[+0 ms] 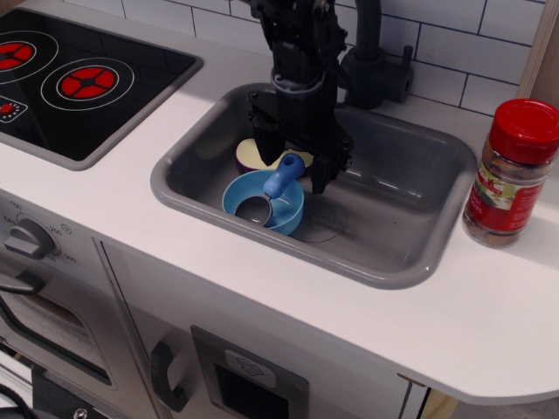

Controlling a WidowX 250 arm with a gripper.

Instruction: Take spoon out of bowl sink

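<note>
The spoon (279, 180) leans in the light-blue bowl (292, 215). Its grey scoop rests on the bowl's bottom and its blue handle points up and to the right over the rim. The bowl stands in the left part of the grey sink (393, 205). My black gripper (293, 161) hangs low in the sink, open, with one finger (265, 145) to the left and one finger (320, 176) to the right of the handle's upper end. The jaws stand apart and do not grip the handle.
A purple-and-cream eggplant slice (251, 155) lies just behind the bowl, partly hidden by the gripper. A black faucet (374, 65) stands behind the sink. A black stovetop (79, 78) is to the left. A red-lidded spice jar (513, 170) stands on the white counter to the right.
</note>
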